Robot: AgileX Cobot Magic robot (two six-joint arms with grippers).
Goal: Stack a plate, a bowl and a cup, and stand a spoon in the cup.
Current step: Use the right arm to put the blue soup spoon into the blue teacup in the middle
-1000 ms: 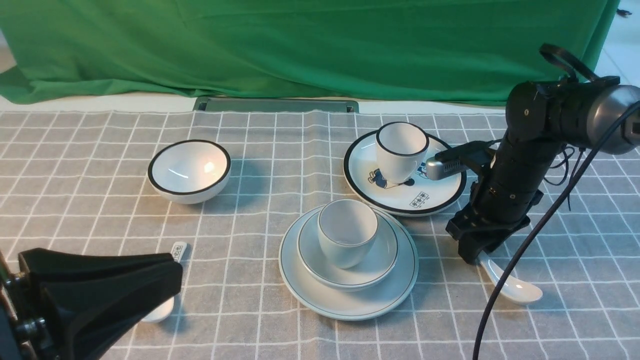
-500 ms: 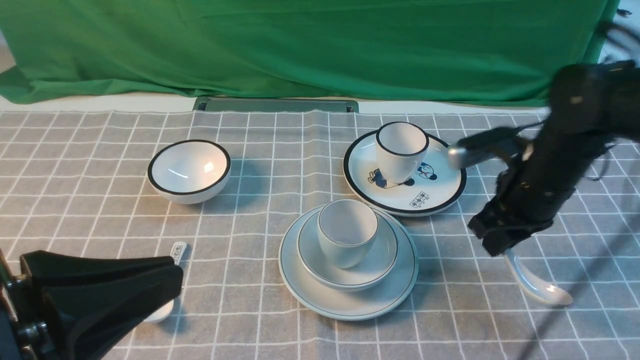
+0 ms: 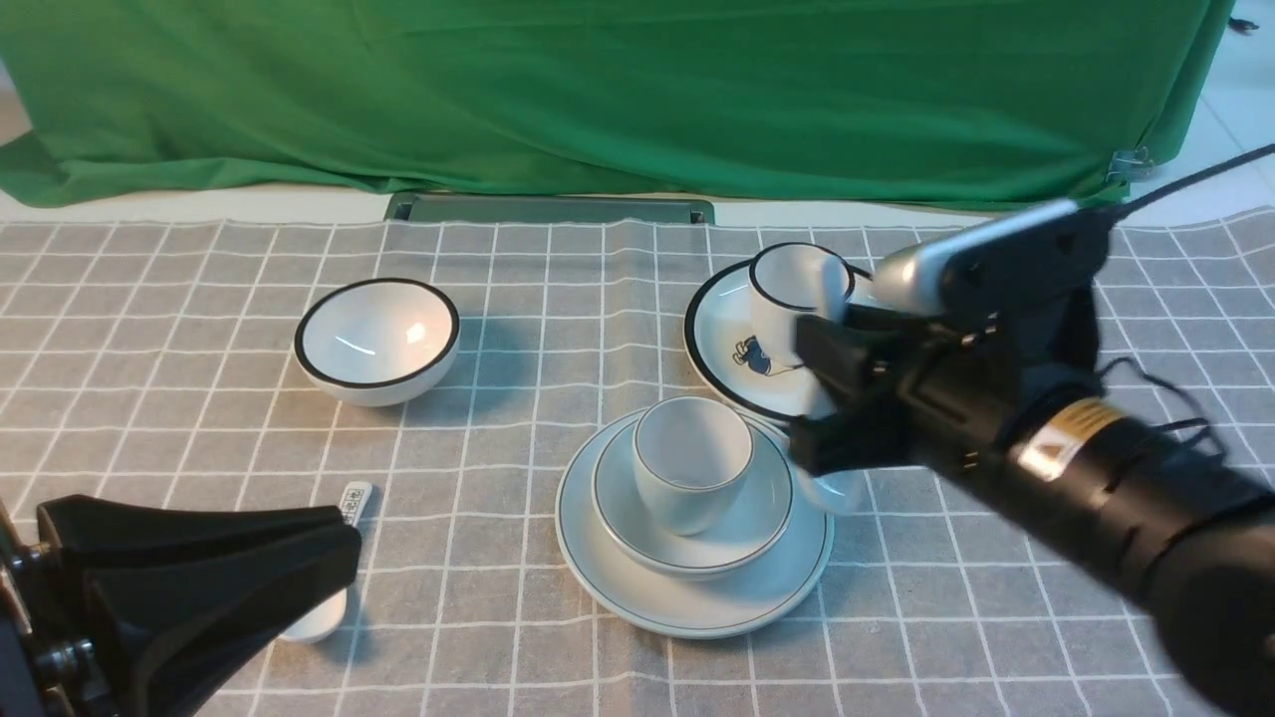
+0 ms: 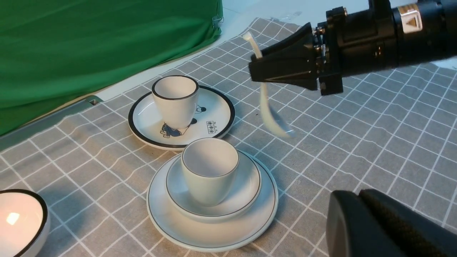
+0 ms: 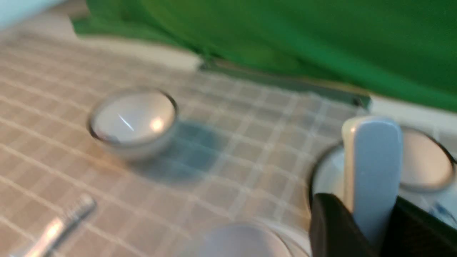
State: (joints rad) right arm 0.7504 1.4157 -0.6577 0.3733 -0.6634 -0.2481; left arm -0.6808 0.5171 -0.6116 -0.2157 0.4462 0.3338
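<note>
Right gripper (image 3: 812, 396) clenched on spoon (image 4: 268, 114), handle up | change: spoon now off counter (image 3: 498, 637), swung beside stack; only insertion remains | cup (image 3: 690, 460) just left of gripper, lower, in bowl (image 3: 762, 513) on plate (image 3: 697, 607) | count: 2 plates, 2 bowls, 2 cups, 2 spoons, incl. black-rimmed plate (image 3: 712, 344), black-rimmed bowl (image 3: 377, 339), black-rimmed cup (image 3: 782, 289), printed spoon (image 3: 355, 496) | left gripper (image 3: 349, 538) closed, empty.

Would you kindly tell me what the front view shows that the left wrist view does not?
Only the front view shows the printed spoon lying on the cloth. Only the left wrist view shows the spoon clearly, hanging scoop-down in the right gripper, beside the cup, not over it. Both show the cup in the bowl on the plate.
</note>
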